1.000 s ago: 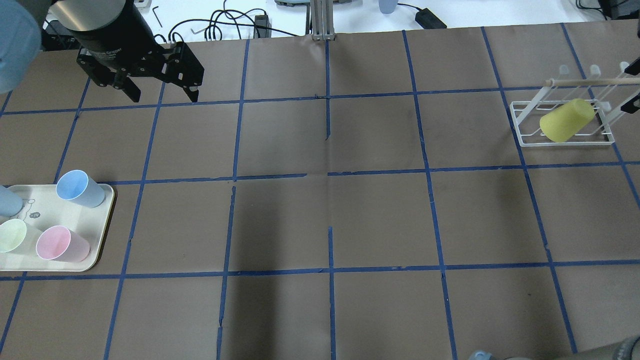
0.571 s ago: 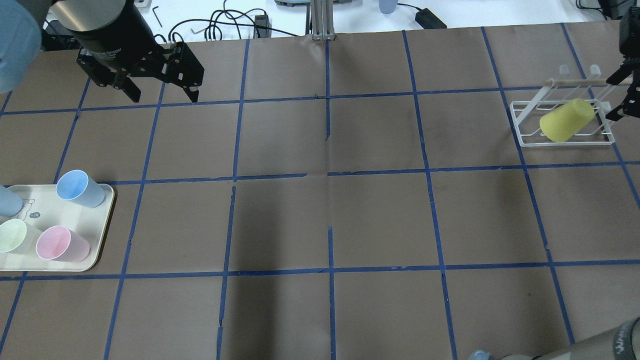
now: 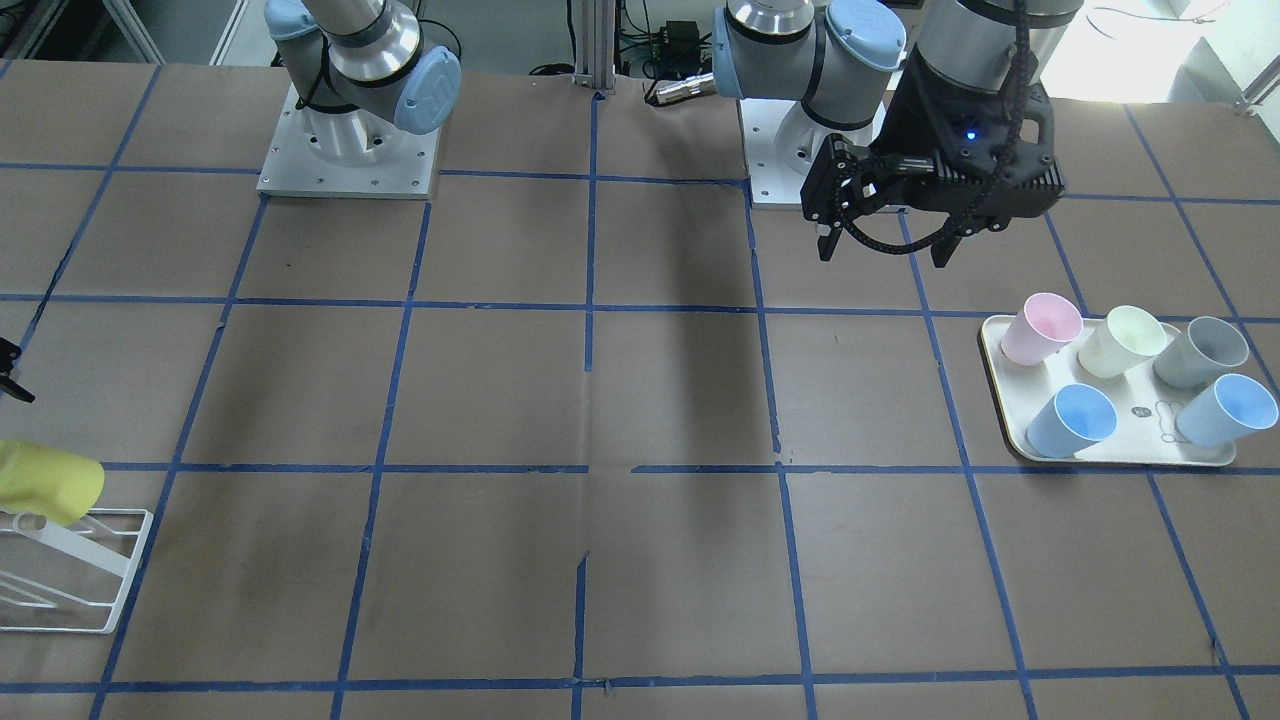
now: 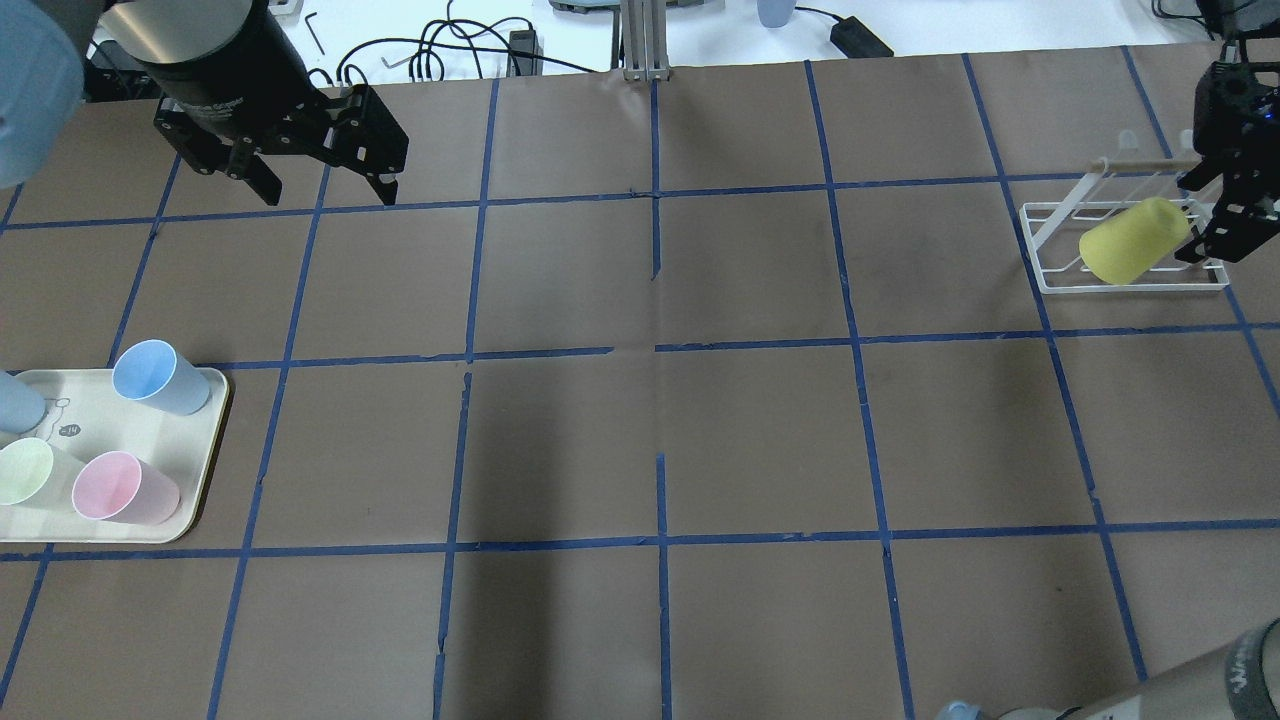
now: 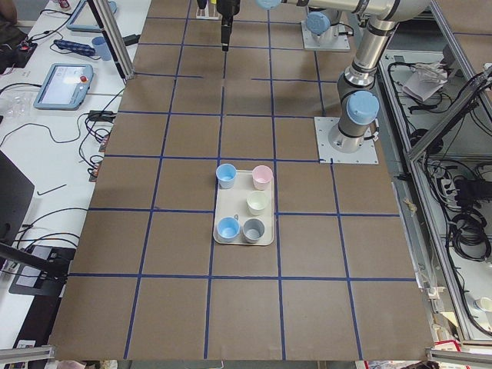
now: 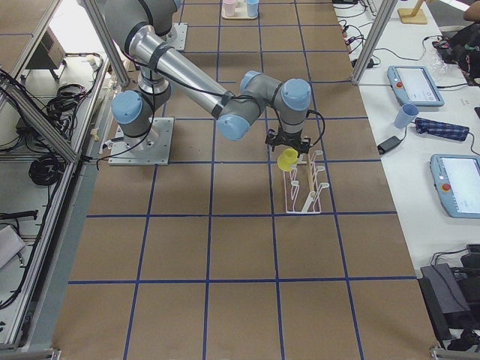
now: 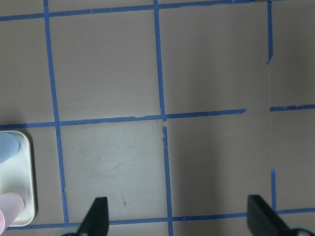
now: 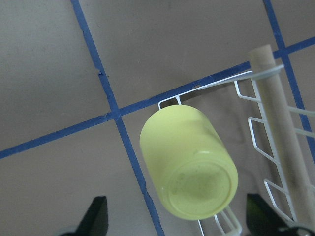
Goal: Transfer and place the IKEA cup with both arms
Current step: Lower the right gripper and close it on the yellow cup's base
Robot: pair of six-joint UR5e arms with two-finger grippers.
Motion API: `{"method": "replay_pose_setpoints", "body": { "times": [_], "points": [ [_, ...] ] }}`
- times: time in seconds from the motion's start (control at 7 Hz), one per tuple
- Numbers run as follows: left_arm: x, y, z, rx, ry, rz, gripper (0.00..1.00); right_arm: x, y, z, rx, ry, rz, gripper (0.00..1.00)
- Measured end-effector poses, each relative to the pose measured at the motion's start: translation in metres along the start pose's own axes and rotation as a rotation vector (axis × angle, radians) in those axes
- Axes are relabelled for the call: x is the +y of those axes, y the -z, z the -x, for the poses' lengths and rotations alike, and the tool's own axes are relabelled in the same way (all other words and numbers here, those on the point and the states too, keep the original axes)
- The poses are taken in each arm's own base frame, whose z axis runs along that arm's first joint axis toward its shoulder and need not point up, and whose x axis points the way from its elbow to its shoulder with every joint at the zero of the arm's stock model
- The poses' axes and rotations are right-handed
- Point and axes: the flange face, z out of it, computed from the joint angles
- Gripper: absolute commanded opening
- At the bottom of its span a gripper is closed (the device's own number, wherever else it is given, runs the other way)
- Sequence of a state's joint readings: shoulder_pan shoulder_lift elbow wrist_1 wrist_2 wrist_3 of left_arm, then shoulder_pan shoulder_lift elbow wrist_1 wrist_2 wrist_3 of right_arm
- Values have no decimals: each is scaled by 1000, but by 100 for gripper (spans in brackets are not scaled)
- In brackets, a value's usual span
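Likely robotics lab: teach pendants, cables.

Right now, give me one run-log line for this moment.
phase: pre-grasp | IKEA cup: tilted on rack, unheld | right gripper: open, facing cup's base | left gripper: open, empty, above table

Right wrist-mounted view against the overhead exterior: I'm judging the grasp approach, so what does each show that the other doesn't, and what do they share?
Only the wrist view shows the yellow cup's closed base facing the camera, framed by open fingertips. Only the overhead shows the left gripper, open and far off, and the tray of pastel cups. Both show the cup tilted on the white wire rack with its wooden bar, and the right gripper open beside it, not gripping.
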State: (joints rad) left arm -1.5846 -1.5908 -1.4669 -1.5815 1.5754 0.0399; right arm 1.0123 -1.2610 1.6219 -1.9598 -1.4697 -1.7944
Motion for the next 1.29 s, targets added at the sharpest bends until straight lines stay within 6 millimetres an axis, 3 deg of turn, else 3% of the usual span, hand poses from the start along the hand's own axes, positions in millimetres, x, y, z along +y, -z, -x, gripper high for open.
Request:
{"method": "replay_pose_setpoints", "body": {
  "times": [1.29],
  "points": [
    [1, -2, 0, 0, 0, 4, 100, 0, -29, -8, -11, 6, -33, 96]
  ]
}}
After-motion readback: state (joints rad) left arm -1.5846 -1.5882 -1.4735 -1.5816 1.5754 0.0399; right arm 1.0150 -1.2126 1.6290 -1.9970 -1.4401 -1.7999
